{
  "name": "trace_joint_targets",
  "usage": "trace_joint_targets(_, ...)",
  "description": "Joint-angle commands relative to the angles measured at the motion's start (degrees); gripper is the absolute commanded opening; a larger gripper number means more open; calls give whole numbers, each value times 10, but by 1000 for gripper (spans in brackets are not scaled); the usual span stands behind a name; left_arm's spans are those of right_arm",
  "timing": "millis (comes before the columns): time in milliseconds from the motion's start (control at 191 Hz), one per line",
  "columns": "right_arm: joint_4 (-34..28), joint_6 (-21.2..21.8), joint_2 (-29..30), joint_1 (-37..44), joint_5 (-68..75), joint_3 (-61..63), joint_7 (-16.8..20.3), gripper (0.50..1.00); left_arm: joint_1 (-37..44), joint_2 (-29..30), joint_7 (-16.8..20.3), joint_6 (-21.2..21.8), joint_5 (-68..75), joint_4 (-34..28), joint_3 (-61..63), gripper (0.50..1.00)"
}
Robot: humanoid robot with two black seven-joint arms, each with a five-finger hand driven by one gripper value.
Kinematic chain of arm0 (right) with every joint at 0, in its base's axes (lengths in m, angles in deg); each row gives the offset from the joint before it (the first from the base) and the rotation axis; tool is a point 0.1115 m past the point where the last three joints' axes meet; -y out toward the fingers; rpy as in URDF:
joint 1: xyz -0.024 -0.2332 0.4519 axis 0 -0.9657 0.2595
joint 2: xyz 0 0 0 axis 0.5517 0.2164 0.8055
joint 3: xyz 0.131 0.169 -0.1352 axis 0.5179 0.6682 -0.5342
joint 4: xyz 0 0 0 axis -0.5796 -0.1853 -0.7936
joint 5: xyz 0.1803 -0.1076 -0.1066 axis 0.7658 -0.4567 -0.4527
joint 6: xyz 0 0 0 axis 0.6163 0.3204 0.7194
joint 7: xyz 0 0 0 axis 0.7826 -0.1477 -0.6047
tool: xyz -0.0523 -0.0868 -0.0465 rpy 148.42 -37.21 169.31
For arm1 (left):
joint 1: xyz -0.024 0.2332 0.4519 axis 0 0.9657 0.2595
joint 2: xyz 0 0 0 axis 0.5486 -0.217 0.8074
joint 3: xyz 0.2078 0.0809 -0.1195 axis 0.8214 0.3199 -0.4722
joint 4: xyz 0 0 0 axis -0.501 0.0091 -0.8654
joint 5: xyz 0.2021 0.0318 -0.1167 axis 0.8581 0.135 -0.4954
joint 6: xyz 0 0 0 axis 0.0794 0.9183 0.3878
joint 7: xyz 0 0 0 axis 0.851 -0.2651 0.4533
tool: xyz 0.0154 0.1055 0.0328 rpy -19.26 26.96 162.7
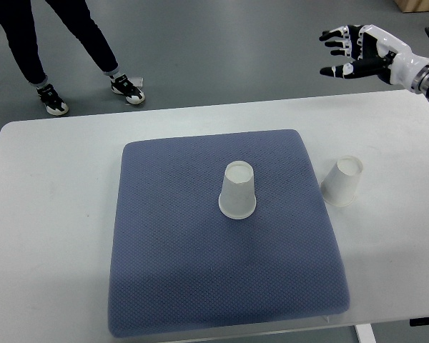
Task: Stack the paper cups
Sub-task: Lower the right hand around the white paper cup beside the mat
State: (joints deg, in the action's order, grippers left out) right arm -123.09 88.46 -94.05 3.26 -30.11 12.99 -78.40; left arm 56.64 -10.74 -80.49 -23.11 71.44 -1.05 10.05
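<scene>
the white surface (50,186) is carrying a blue pad (222,286). the right hand (361,51) is hovering, fingers (334,36) spread, holding nothing. below them, one paper cup (342,181) is waiting beside the pad; the other cup (237,190) is sitting upside down on it, further left. best lowering squarely over the nearer cup's sides.

Right hand (354,51) raised upper right, fingers (334,34) spread.

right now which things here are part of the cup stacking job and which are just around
Part of the job:
- paper cup on the mat, upside down
- paper cup on the table, upside down, right of the mat
- right robot hand, open, raised beyond the table's far edge

Just around:
- blue mat
- white table
- person's legs on the floor beyond
</scene>
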Motion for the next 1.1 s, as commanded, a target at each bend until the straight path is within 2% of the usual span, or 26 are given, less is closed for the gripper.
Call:
trace_joint_targets(0,-68,29,-68,-4,-122,-6,-1,913,0,0,0,0,0,0,0,1000)
trace_joint_targets(142,-149,33,-121,-5,-248,-39,-2,911,0,0,0,0,0,0,0,1000)
trace_joint_targets(231,-169,30,-125,-5,-296,-47,-1,911,0,0,0,0,0,0,0,1000)
trace_joint_targets(336,-170,12,-117,-5,-344,-48,0,909,0,0,0,0,0,0,0,1000)
trace_joint_targets(603,-165,-73,-63,-6,-440,-99,6,909,0,0,0,0,0,0,0,1000)
trace_joint_targets(855,-163,-88,-55,-8,-460,-107,6,909,0,0,0,0,0,0,0,1000)
trace_joint_targets(1096,-137,-138,-37,-19,-482,-133,6,909,0,0,0,0,0,0,0,1000)
